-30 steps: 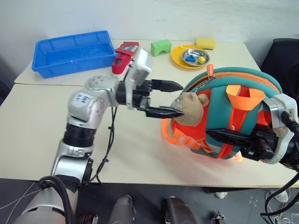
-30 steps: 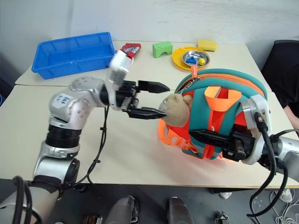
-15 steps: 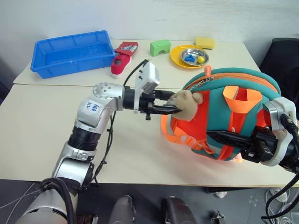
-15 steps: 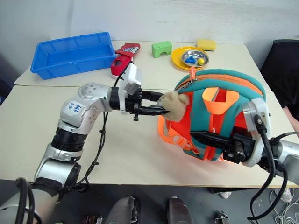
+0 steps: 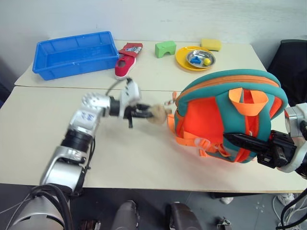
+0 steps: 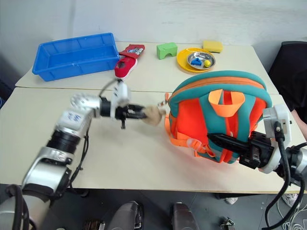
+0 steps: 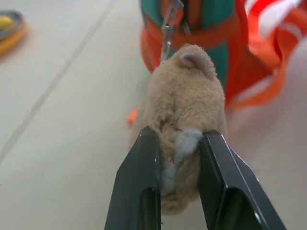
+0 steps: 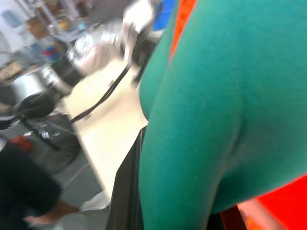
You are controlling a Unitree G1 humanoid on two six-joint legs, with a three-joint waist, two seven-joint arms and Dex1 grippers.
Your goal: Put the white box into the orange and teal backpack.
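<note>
Standing upright near the counter's front right corner, strap side facing the front edge, the orange and teal backpack (image 5: 229, 115) is pinched by the right pincer (image 5: 240, 140), while the left pincer (image 7: 178, 158) grasps its plush hamster charm (image 7: 186, 105).

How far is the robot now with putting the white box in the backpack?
Early stage. Nothing of the packing looks done: no white box is seen going into the orange and teal backpack, which stands on the table. In hand: the left hand pinches the plush hamster charm, and the right hand is shut on a teal strap. Left: opening the backpack and inserting the box.
</note>
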